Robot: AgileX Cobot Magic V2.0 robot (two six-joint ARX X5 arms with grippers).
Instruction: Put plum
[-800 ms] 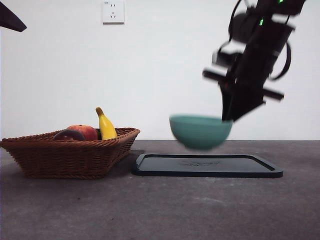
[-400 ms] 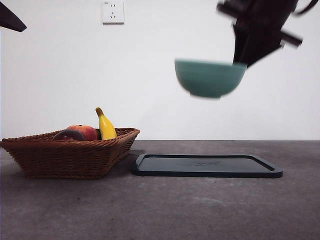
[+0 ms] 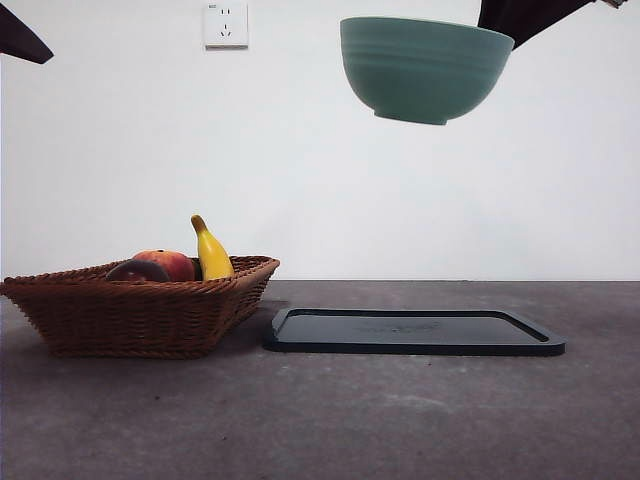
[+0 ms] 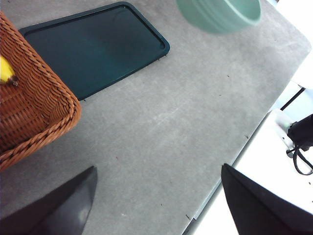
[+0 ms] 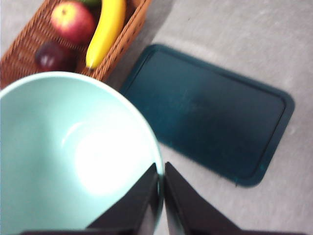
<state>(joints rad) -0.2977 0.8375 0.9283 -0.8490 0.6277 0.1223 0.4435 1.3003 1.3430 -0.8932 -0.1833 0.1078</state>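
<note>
The dark maroon plum [image 5: 53, 56] lies in the wicker basket [image 3: 140, 312], beside a red-orange fruit [image 5: 73, 22] and a banana [image 5: 105, 30]; in the front view only the plum's top [image 3: 138, 270] shows over the rim. My right gripper [image 5: 160, 182] is shut on the rim of a teal bowl [image 3: 423, 68], which hangs high above the dark tray [image 3: 415, 331]. My left gripper [image 4: 159, 193] is open, high over bare table with nothing between its jaws.
The dark tray [image 5: 215, 110] lies flat to the right of the basket. In the left wrist view the table's edge [image 4: 230, 161] runs close by, with a black cable [image 4: 301, 147] beyond it. A wall socket [image 3: 226, 23] is on the back wall.
The right gripper has lifted the teal bowl from just above the tray to near the top of the front view. Basket, fruit and tray have not moved.
</note>
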